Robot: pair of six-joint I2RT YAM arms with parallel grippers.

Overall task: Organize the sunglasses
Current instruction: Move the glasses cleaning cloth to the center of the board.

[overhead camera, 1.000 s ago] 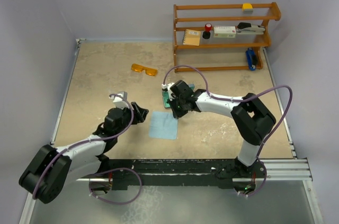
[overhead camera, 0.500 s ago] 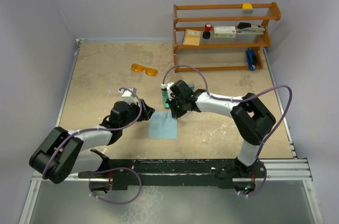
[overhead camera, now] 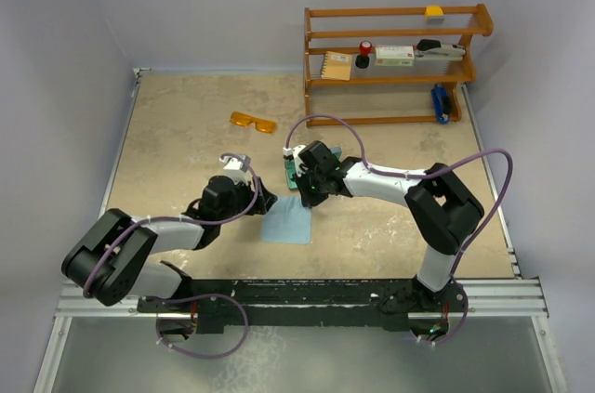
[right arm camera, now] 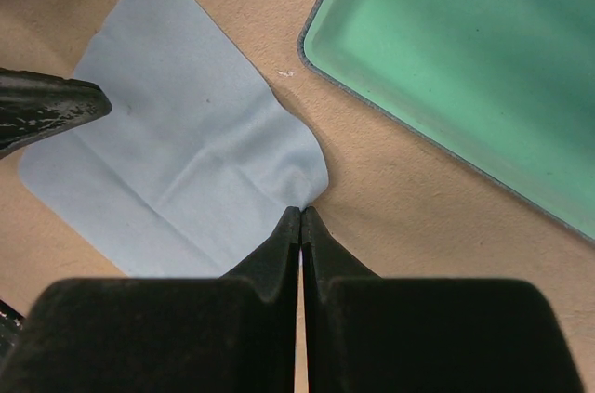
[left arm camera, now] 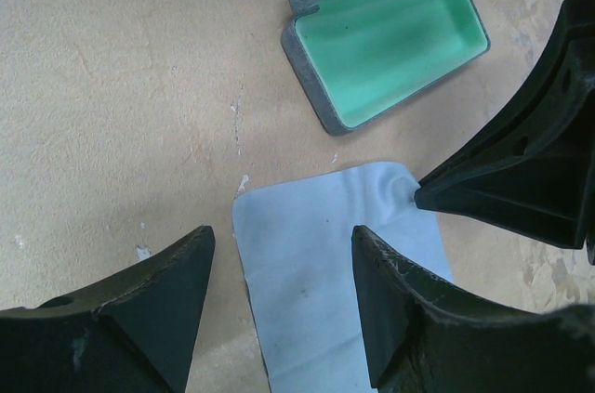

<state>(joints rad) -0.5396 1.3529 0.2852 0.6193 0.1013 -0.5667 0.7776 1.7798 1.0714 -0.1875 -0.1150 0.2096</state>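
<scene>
The orange sunglasses (overhead camera: pixel 253 122) lie alone on the table at the back, far from both grippers. The blue-grey case (left arm camera: pixel 390 35) lies open with its teal inside up, and in the right wrist view the case (right arm camera: pixel 465 58) fills the upper right. A light blue cloth (overhead camera: pixel 286 219) lies flat in front of it. My right gripper (right arm camera: pixel 300 209) is shut, its tips pinching the puckered right corner of the cloth (right arm camera: pixel 177 151). My left gripper (left arm camera: pixel 279 244) is open and hangs over the left edge of the cloth (left arm camera: pixel 325 254), with nothing between its fingers.
A wooden shelf rack (overhead camera: pixel 395 63) stands at the back right with small items on it: a notebook, a box, a stapler and a blue object. Grey walls close in the table on the left, back and right.
My left arm has moved slightly right, bringing its open gripper from just left of the cloth to the cloth's left edge. The right arm, case and sunglasses have not moved.
</scene>
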